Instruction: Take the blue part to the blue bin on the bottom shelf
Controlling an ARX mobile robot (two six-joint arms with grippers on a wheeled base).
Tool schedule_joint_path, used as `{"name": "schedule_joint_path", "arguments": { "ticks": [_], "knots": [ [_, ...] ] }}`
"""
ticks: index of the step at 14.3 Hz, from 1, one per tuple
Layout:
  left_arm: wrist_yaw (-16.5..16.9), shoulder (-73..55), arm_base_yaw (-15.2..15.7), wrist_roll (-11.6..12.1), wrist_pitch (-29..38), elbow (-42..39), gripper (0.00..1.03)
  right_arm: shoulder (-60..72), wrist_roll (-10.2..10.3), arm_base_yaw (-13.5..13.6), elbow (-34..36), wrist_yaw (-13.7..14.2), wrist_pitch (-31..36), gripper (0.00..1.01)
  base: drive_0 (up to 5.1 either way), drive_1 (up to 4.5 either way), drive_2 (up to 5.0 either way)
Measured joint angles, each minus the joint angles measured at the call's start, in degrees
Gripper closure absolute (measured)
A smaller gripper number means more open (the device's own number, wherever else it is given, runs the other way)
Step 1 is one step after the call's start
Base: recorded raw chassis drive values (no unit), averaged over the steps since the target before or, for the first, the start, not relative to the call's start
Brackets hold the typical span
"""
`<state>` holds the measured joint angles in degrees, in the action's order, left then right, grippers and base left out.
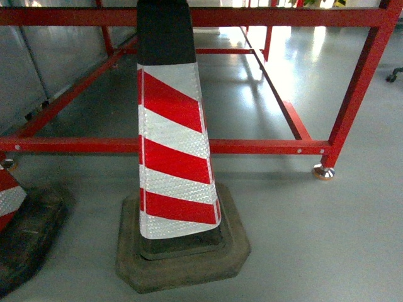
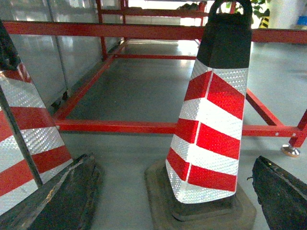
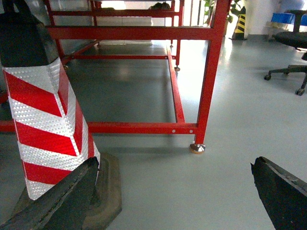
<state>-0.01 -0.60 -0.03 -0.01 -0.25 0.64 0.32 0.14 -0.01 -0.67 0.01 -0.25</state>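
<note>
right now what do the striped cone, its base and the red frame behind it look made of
The striped cone looks like plastic wrapped in red and white reflective sheeting; the white bands show a glittery, beaded texture. Its base seems to be heavy rubber, matte, dark and scuffed. The red frame appears to be painted steel, glossy, with bolt heads showing.

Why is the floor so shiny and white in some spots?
Head view: bright light from behind the red frame glares white off the glossy grey floor. Right wrist view: the same glare beside the frame's leg. Left wrist view: the cone looks sharp, and its silver stripes sparkle.
</note>
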Motion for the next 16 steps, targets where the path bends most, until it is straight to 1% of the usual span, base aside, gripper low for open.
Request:
{"name": "schedule_joint_path", "arguments": {
  "ticks": [16],
  "knots": [
    [0.00,0.00,0.00,0.00,0.00,0.00,0.05,0.00,0.00,0.00,0.00,0.00,-0.02,0.03,0.0,0.00,0.0]
  ]
}}
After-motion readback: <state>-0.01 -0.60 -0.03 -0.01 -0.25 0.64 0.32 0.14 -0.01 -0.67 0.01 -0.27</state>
